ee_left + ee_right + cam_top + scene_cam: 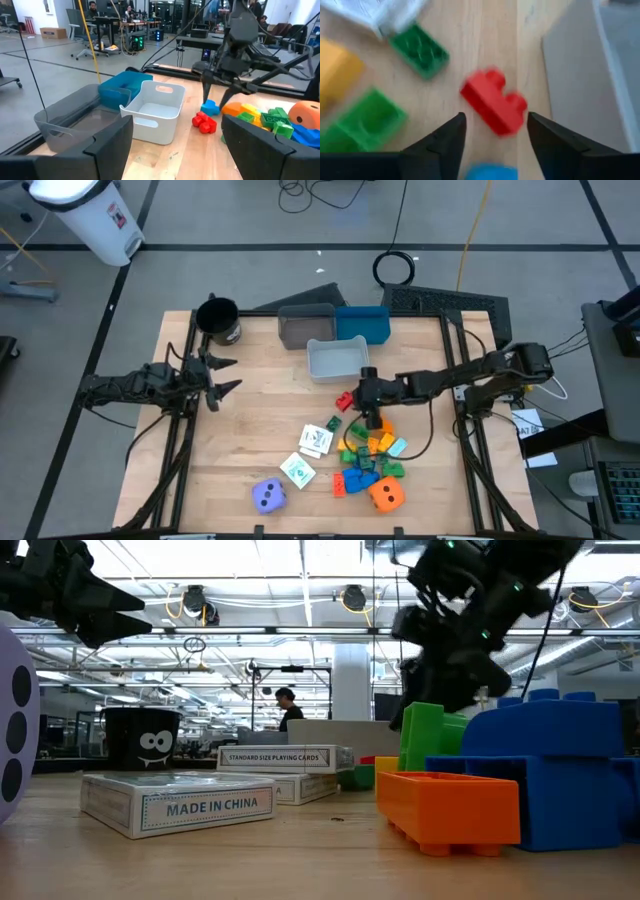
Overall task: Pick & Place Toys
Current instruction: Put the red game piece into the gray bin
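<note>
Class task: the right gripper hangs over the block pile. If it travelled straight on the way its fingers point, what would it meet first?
Most likely the red block: it lies just ahead of the open right gripper, between the finger lines, though depth is uncertain.

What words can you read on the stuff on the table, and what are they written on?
"MADE IN CHINA": on the side of the nearest white card box, low view.
"STANDARD SIZE PLAYING CARDS": on the white card box behind it.
The black cup shows only a cartoon face, no words.
The green print on the card boxes seen from above is too small to read.
The label on the white bin on the floor is too small too.
</note>
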Robot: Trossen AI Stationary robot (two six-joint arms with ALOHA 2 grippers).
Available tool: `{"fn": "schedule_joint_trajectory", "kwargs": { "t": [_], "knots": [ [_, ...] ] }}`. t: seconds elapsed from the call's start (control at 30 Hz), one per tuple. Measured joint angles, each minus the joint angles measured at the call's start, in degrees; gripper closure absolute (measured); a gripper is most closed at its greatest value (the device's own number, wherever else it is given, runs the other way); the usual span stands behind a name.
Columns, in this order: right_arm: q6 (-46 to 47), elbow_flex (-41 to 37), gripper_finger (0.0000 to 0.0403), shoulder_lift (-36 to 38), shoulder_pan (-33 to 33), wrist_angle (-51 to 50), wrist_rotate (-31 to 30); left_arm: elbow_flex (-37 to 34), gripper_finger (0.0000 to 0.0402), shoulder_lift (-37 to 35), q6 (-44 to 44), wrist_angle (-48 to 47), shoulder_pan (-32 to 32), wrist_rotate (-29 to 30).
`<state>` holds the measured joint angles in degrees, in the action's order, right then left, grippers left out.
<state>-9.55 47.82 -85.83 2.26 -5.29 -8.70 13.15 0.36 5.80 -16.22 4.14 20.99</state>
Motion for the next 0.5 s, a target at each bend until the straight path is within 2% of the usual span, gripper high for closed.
{"fn": "schedule_joint_trajectory", "kwargs": {
  "t": [0.13,0.23,0.5],
  "knots": [
    [-1.5,2.5,0.0142,-2.8,-0.2,-0.4,0.2,0.0,0.0091,0.0,0.0,-0.1,0.0,-0.1],
    [-2.9,3.0,0.0129,-5.9,-0.5,1.1,2.6,0.0,0.0091,0.0,0.0,-0.2,0.0,-0.1],
    [-3.8,3.2,0.0146,-13.0,-1.6,3.6,0.1,0.0,0.0091,0.0,0.0,-0.2,0.0,-0.2]
  ]
}}
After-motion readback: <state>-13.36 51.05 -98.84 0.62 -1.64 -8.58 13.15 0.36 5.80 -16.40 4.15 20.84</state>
